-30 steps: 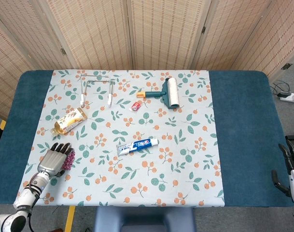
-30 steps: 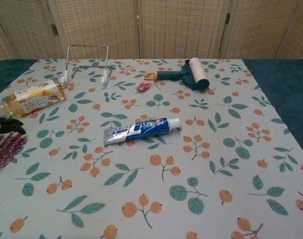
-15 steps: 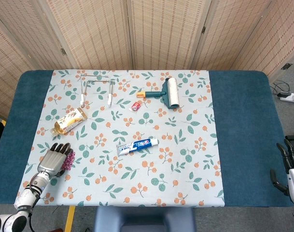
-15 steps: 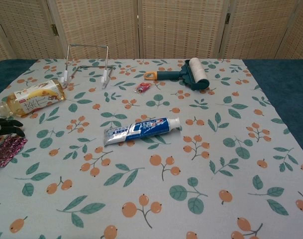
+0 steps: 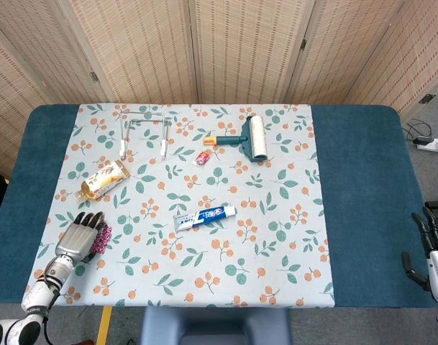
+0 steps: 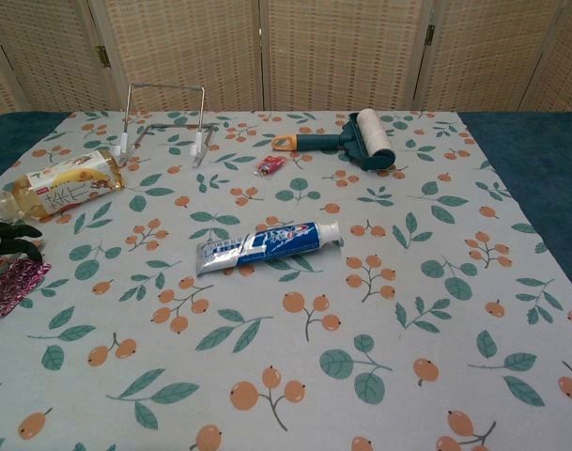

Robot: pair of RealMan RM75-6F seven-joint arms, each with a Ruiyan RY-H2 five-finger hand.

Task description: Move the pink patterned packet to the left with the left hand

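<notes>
The pink patterned packet [image 5: 103, 238] lies near the cloth's front left corner, and most of it is hidden under my left hand [image 5: 80, 236]. That hand lies flat over the packet with its fingers pointing away from me and still open. In the chest view the packet [image 6: 18, 282] shows at the left frame edge, with the dark fingertips [image 6: 13, 246] of the left hand just above it. My right hand [image 5: 429, 251] hangs off the table's right front corner with its fingers apart and nothing in it.
A tea bottle [image 5: 102, 180] lies just beyond the left hand. A toothpaste tube [image 5: 204, 215] lies mid-table. Further back are a wire stand [image 5: 143, 129], a small red packet [image 5: 202, 157] and a lint roller [image 5: 247, 138]. Bare blue tabletop [image 5: 39, 172] runs left of the cloth.
The packet and the left hand's fingertips have slid slightly to the left in the chest view. The right hand has barely moved.
</notes>
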